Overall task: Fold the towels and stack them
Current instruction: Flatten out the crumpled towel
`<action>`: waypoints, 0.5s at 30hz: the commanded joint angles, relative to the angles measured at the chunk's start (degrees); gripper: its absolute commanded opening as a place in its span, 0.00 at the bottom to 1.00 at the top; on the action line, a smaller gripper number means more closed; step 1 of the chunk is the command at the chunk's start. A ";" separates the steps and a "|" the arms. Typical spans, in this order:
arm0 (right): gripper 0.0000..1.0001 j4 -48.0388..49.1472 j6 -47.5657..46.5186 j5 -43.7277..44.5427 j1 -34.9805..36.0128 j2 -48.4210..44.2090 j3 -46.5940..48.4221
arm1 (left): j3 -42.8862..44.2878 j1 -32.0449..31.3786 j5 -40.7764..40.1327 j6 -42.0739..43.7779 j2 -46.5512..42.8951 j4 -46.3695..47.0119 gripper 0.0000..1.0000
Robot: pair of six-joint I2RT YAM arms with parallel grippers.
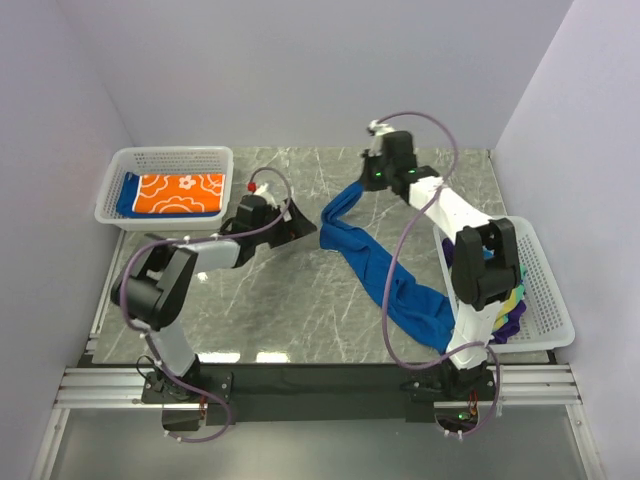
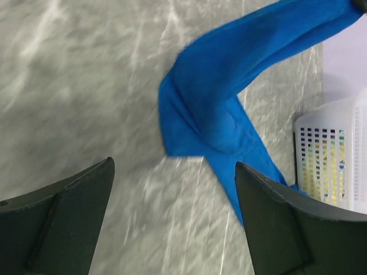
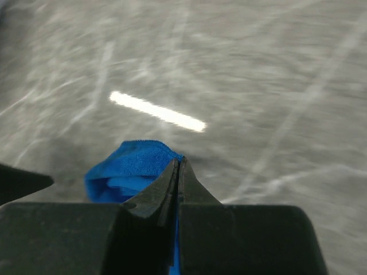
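A royal blue towel (image 1: 372, 262) lies as a long twisted strip across the marble table, from the back middle toward the right basket. My right gripper (image 1: 373, 180) is shut on its far end and lifts that end off the table; in the right wrist view the cloth (image 3: 131, 167) bunches beside the closed gripper (image 3: 179, 164). My left gripper (image 1: 303, 226) stands open just left of the strip's bend, holding nothing. The left wrist view shows the open gripper (image 2: 175, 192) over bare table, the blue towel (image 2: 212, 103) just beyond it. An orange flowered towel (image 1: 180, 192) lies folded in the left basket.
A white mesh basket (image 1: 170, 156) stands at the back left, with a blue cloth under the orange towel. Another white mesh basket (image 1: 548, 290) at the right edge holds several bunched towels (image 1: 510, 312), purple and yellow among them. That basket (image 2: 338, 154) also shows in the left wrist view.
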 commanded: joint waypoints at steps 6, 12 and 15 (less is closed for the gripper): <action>0.00 -1.11 -2.02 -0.92 -6.02 4.31 6.40 | 11.44 -4.64 -3.15 0.43 7.49 -3.08 0.81; 0.00 0.20 -2.11 -1.10 -6.11 5.99 5.27 | 19.53 -7.63 -14.38 2.79 11.18 -14.42 0.65; 0.00 1.26 -1.85 -1.28 -6.02 5.64 3.68 | 23.75 -9.56 -20.01 4.90 13.20 -21.28 0.62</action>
